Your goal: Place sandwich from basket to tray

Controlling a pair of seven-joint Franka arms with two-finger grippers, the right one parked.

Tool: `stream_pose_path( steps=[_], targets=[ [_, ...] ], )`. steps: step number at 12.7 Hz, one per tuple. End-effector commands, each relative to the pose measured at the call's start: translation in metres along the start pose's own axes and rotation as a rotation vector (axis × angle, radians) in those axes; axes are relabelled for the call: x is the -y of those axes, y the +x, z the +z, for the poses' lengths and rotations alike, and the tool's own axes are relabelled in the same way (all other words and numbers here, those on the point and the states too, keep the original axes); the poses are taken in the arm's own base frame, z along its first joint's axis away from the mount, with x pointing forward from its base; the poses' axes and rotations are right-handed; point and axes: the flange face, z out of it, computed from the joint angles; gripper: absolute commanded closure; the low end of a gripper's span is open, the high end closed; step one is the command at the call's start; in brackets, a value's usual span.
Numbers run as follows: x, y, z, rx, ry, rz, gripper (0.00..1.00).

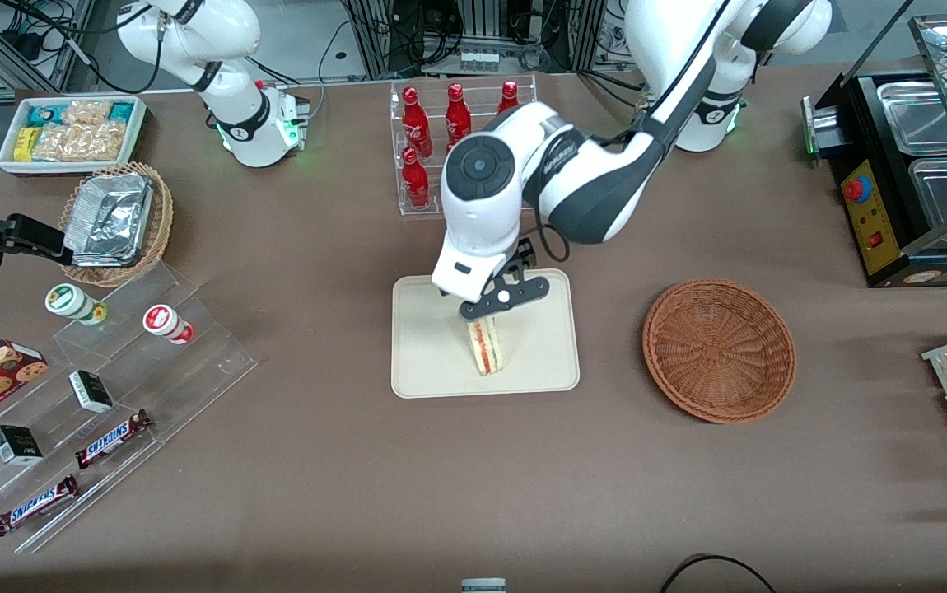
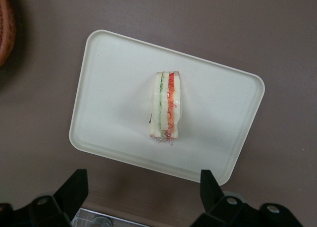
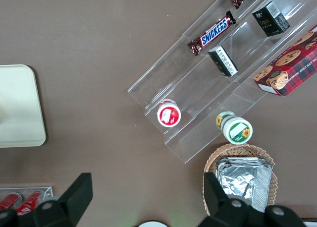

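On the tray (image 1: 440,362) the sandwich (image 1: 486,346) is standing on edge; fingers (image 2: 74,190) of the gripper (image 2: 141,192) are hanging open above, and any brushing could topple it.

My gripper (image 1: 496,306), matt black plastic, is hanging with fingers spread above the tray (image 1: 432,362), which is showing a smooth, matt cream plastic. The sandwich (image 1: 486,347) is glinting under clear glossy film. At the tray's three o'clock, the basket (image 1: 719,349) is showing rough reddish woven wicker. The table (image 1: 342,461) is looking matt brown.
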Motion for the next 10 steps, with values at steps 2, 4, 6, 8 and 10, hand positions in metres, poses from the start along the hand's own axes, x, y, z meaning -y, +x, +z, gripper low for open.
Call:
stream_pose_path(
  steps=[2, 4, 6, 8, 10],
  targets=[
    [0.040, 0.021, -0.038, -0.015, 0.033, -0.043, 0.00],
    [0.073, 0.047, -0.047, -0.011, 0.053, -0.083, 0.00],
    [0.109, 0.072, -0.051, 0.002, 0.068, -0.036, 0.00],
    [0.150, 0.096, -0.061, 0.010, 0.068, -0.005, 0.00],
    [0.194, 0.111, -0.069, 0.020, 0.074, 0.052, 0.00]
  ],
)
